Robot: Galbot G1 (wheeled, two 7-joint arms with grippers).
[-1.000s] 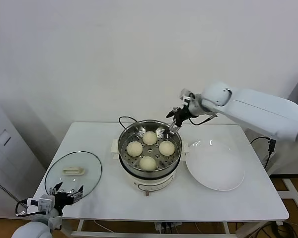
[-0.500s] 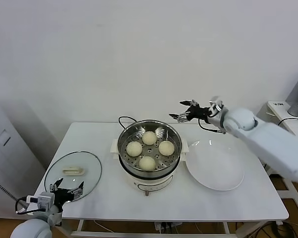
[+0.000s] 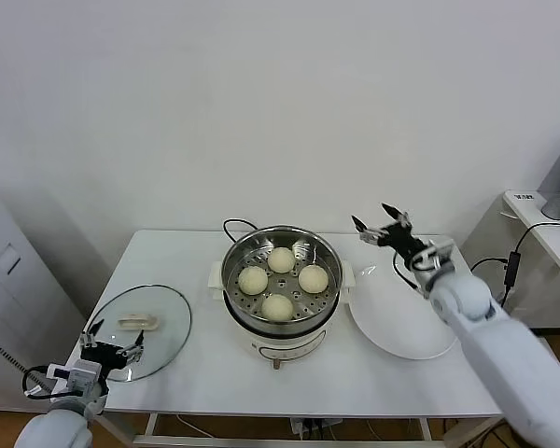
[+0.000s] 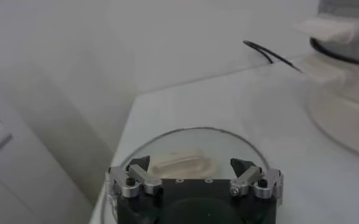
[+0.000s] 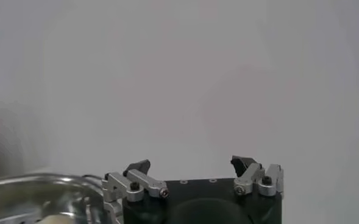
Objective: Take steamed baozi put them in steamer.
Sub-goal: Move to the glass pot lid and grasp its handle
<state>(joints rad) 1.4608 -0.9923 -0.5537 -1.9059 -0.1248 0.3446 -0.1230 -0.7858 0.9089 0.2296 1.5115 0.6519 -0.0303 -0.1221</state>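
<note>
Here, all four steamed baozi (image 3: 281,279) sit on the perforated tray inside the steamer (image 3: 280,322), which stands mid-table between the glass lid (image 3: 137,329) and the white plate (image 3: 403,313). The plate is bare, so the loading step appears complete. The right gripper (image 3: 384,227) hangs above the far edge of the plate, apart from the steamer, its fingers spread wide and holding nothing. The left gripper (image 3: 110,353) hovers above the near part of the lid, fingers likewise wide and empty. Risks from this point are judged modest: a careless sweep of the right arm could clip the steamer rim or drag the black cord (image 3: 235,224), while the left gripper, if lowered abruptly, could nudge the lid off the table.
</note>
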